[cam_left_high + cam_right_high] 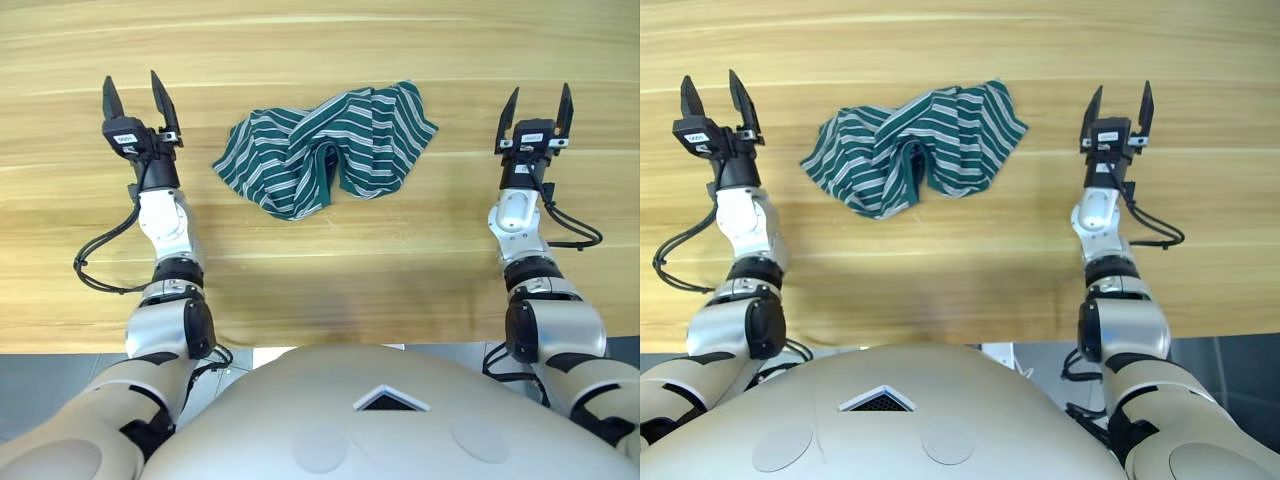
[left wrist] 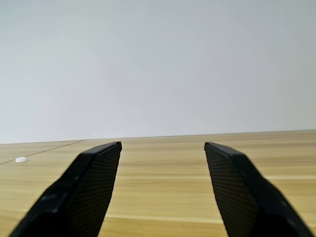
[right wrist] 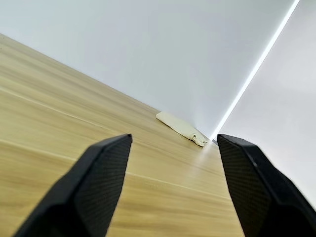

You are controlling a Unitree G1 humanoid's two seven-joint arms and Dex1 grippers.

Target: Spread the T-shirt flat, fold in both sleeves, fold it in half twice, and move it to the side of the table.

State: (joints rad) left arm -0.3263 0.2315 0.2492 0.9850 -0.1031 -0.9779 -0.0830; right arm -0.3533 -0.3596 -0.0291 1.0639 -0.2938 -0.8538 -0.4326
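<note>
A dark green T-shirt with white stripes (image 1: 325, 150) lies crumpled in a heap on the wooden table (image 1: 320, 270), midway between my two arms. My left gripper (image 1: 135, 98) stands open to the left of the shirt, clear of it, with nothing between its fingers. My right gripper (image 1: 537, 103) stands open to the right of the shirt, also apart from it and holding nothing. In the wrist views the left gripper (image 2: 163, 148) and the right gripper (image 3: 174, 139) both point across bare table top.
A folded cream cloth (image 3: 181, 128) lies at the far end of the table near the wall. A small white spot (image 2: 20, 159) sits on the wood far off. The table's near edge (image 1: 330, 345) runs just before my body.
</note>
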